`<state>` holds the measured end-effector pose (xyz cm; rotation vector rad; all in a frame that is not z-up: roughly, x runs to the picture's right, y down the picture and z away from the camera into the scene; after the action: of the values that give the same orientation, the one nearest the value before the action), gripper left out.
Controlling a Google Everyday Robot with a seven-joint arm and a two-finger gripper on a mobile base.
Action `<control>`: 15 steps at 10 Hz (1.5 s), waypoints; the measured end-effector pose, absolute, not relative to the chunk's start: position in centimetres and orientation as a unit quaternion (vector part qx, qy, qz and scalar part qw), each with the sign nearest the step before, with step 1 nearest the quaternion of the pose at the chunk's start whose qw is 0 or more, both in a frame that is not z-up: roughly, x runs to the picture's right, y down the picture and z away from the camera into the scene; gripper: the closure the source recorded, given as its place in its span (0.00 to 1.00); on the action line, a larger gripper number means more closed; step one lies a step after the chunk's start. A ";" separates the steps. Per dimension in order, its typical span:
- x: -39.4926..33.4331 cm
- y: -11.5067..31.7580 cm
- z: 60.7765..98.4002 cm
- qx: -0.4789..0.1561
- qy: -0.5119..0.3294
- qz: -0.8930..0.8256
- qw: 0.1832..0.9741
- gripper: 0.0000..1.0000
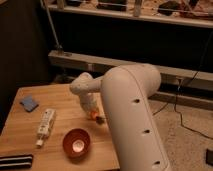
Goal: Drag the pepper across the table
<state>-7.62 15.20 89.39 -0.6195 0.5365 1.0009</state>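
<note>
The robot's thick white arm (132, 115) fills the right middle and lower part of the frame. It bends back toward the left, where it ends in the hand (92, 110), just left of the frame's centre. The hand points down at the counter (57, 97) and is low over the wood. Whether it is open or closed on anything cannot be told from this angle.

The pepper (96, 117) lies on the counter right at the tip of the hand, a small orange piece with its dark stem end toward the lower right. It is close against the arm's big white link and sits in the right half of the counter.

Below and left of the pepper, near the counter's front edge, stands a round orange-red bowl (76, 142), apart from the pepper. Further left lies a white tube (45, 126), lengthwise toward the front edge. A small blue pad (29, 103) rests near the counter's upper left corner. A dark flat object (15, 161) sits at the lower left corner.
</note>
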 end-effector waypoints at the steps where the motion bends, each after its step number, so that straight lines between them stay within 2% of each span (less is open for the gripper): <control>1: -7.2 15.1 89.4 -0.288 0.250 0.470 0.796 0.56; 15: -3.1 14.5 88.4 -0.281 0.263 0.493 0.780 0.56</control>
<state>-3.11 14.46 88.35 -0.6069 0.5691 1.0642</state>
